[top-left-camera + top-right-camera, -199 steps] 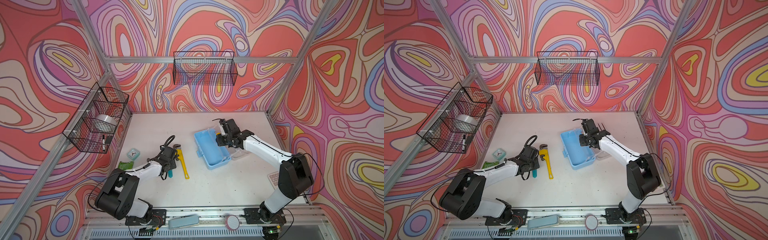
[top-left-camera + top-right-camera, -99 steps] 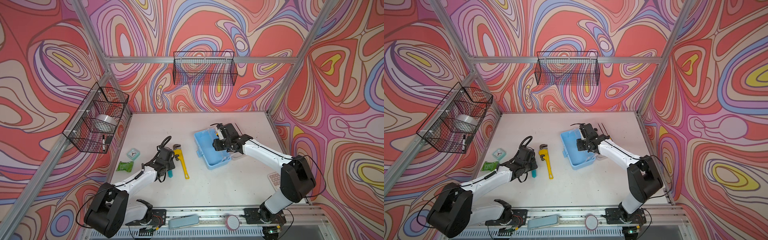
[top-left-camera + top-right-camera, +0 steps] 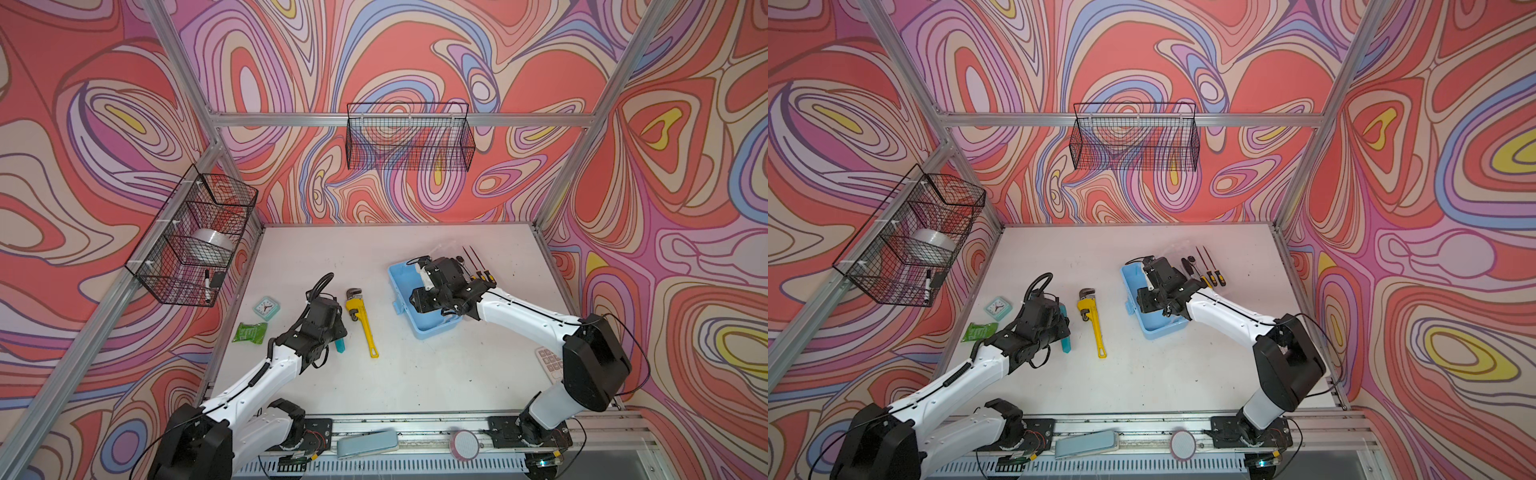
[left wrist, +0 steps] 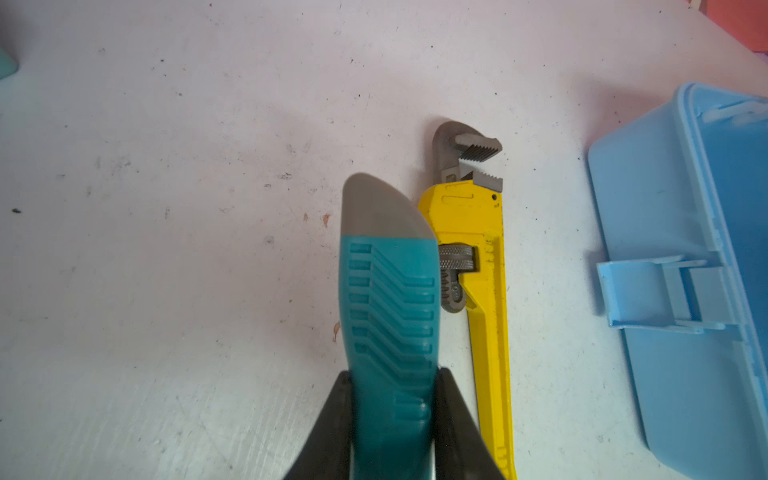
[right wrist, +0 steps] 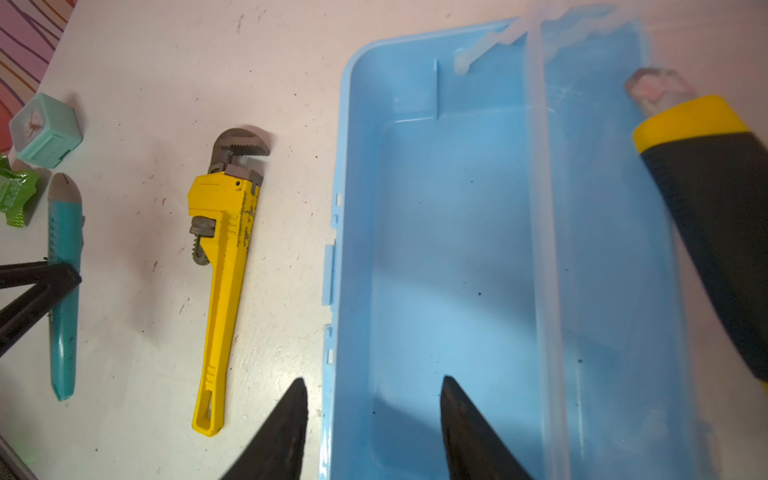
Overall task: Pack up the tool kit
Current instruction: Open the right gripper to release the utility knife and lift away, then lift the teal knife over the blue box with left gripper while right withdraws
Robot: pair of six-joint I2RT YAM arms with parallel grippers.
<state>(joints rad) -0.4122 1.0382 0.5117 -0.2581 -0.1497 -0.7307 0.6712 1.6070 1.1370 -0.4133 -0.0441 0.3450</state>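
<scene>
Your table point(image 3: 415, 374) carries the tool kit point(image 3: 432, 328), a light blue box right of centre with its inside bare, and above it the parted fingers of your right gripper point(image 5: 374, 415), which grasps nothing. Left of the box lies the yellow pipe wrench point(image 3: 360, 322), flat and apart from it. Just beside the wrench, your left gripper point(image 4: 392, 415) is clenched on the teal knife point(image 4: 388, 299), low over the table.
</scene>
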